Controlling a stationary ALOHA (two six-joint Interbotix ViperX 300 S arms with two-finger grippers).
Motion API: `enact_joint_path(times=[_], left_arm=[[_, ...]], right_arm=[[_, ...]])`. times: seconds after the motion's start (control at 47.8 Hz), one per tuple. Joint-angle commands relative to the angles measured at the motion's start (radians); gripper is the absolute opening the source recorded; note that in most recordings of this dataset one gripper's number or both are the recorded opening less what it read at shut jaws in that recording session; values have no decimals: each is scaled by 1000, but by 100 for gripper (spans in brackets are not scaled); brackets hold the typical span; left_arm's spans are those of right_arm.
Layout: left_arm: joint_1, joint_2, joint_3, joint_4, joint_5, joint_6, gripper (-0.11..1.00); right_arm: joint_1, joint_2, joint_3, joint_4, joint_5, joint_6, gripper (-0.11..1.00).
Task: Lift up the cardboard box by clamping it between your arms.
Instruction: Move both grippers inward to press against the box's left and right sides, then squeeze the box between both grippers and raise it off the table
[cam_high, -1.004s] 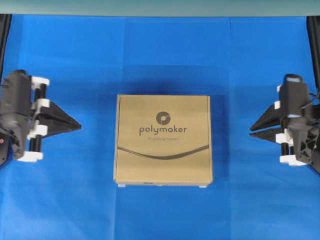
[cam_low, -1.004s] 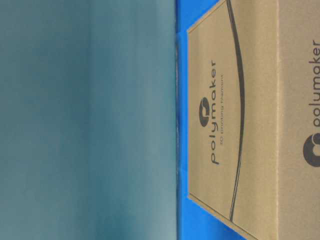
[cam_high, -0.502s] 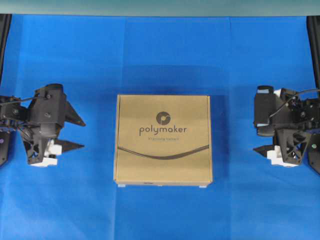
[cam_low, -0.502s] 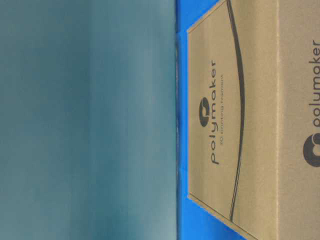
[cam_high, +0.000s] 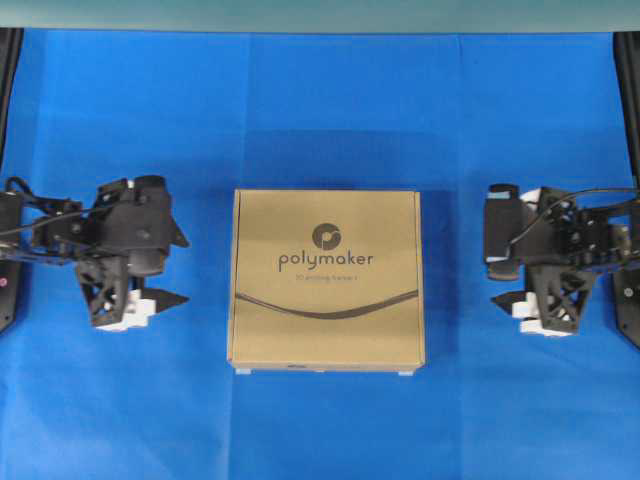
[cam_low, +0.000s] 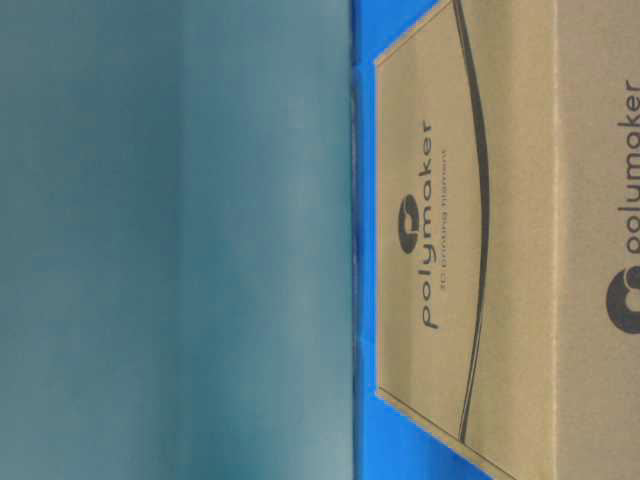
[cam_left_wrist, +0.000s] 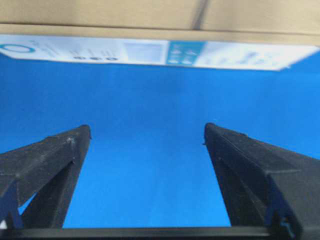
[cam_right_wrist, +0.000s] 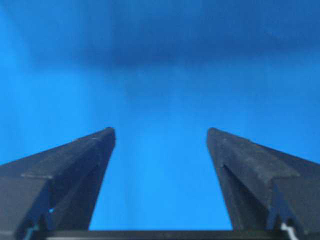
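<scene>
Mid-surface (cam_high: 330, 110), flat on the blue cloth: cardboard box (cam_high: 327, 278), square, so no long axis to favour. Flanked by left claw (cam_high: 170, 270) and right claw (cam_high: 505, 270), both released, jaws spread, empty, tips pointing inward at box sides. Clear of both sides, roughly equal gaps, left perhaps slightly nearer. In left wrist view, box edge (cam_left_wrist: 150, 20) dead ahead beyond the fingers (cam_left_wrist: 60, 155). Next, probably: straight inward squeeze.

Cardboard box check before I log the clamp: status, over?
Left gripper open, right gripper open, both clear of the box. Cardboard box flat on blue cloth, untouched. Nothing seen between grippers and box.
</scene>
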Motion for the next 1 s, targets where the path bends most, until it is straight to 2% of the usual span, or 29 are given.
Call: enact_joint_path(times=[0.0,0.376,0.69,0.983], left_arm=[[11,43,-17,2,-38,2,90],[20,206,-72,2,-109,6,90],[20,278,-127,3,-118,8,90],[26,301,-169,3,-103,34,90]], right_arm=[[-2,35,-11,-3,-54,-3,100],[-11,247,-81,-3,-230,-6,100],[-15,379,-178,-5,-267,-11,100],[-15,411,-215,-3,-272,-18,100]])
